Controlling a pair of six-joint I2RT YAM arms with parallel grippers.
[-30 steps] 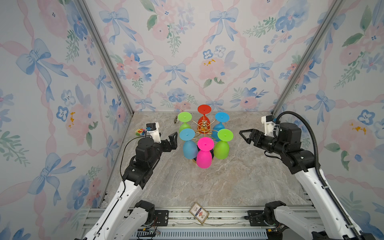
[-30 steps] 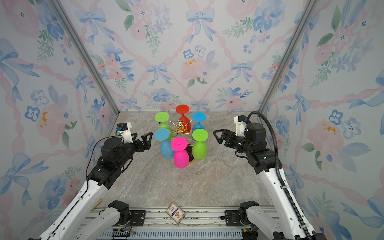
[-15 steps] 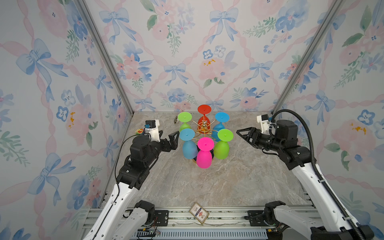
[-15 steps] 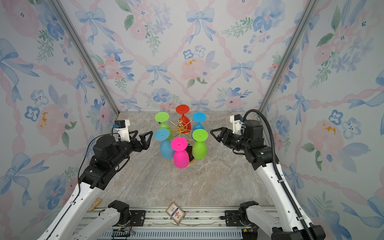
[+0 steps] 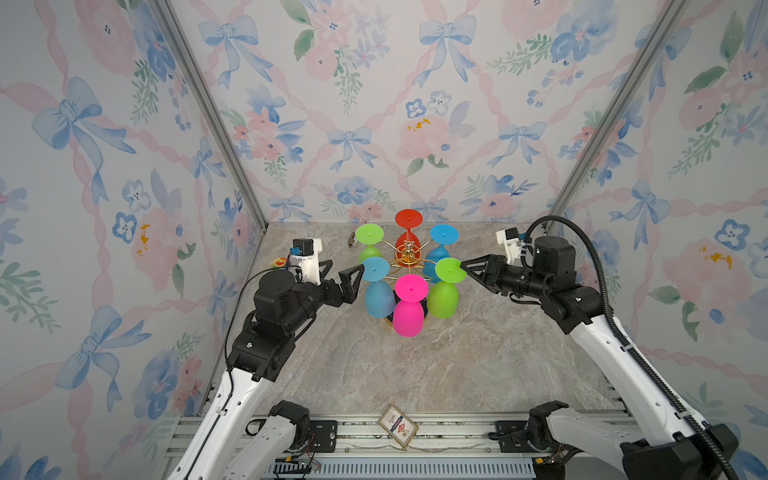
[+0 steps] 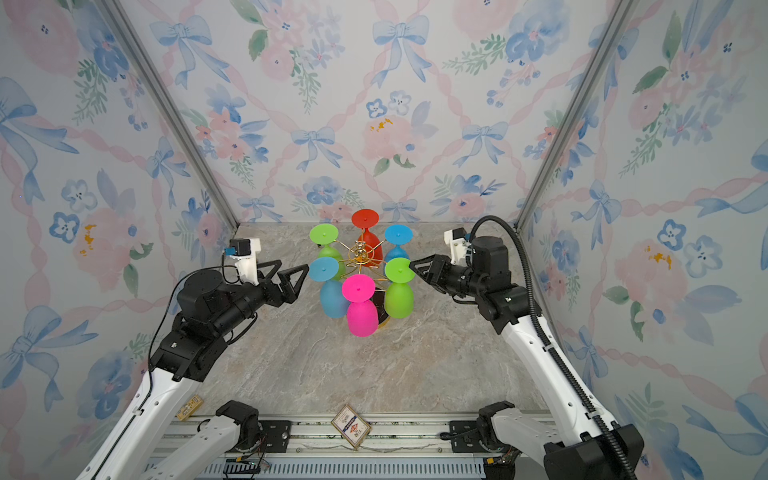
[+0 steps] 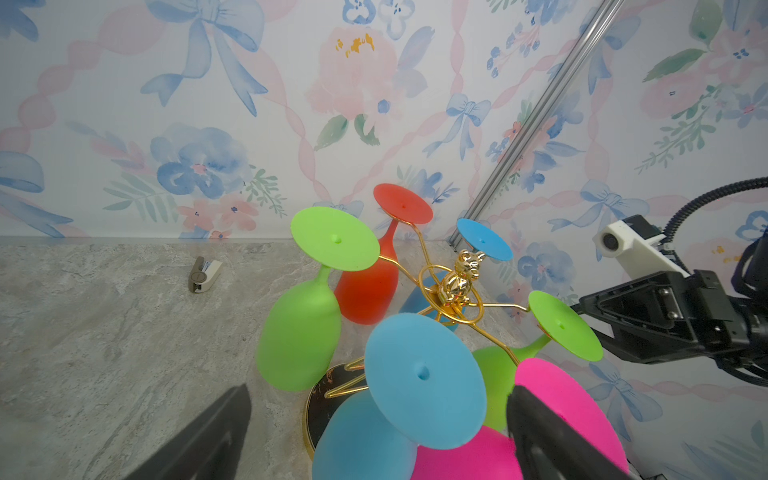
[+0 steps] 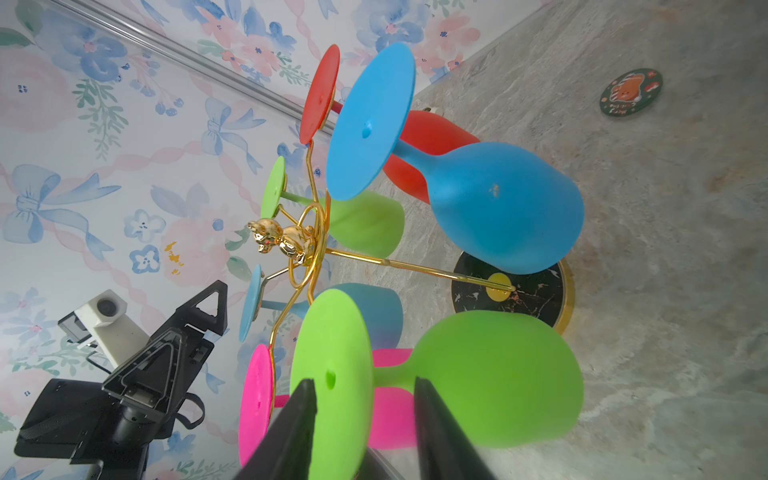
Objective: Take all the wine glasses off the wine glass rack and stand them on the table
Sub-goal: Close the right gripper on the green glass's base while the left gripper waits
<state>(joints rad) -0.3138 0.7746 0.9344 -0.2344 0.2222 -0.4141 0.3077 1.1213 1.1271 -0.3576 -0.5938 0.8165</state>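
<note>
Wine glass rack (image 5: 406, 254) is seen upright at the back middle of the marble table (image 5: 415, 374). Six coloured glasses are hung on its arms upside down by their feet. Right gripper (image 5: 464, 266) is held level at the rack's right side, jaws partly apart. One finger (image 8: 297, 419) is laid across the outer face of the foot of the near green wine glass (image 5: 444, 296), and the other is set on the stem side. A gap is seen between that second finger and the foot, so no grip is confirmed. Left gripper (image 5: 345, 268) is held with jaws spread fully apart and nothing gripped, its tip just beside the foot of the near blue glass (image 5: 378, 298); contact cannot be told. Pink glass (image 5: 409, 316) is hung at the front between those two. A card (image 5: 397, 426) is seen at the table's front edge.
</note>
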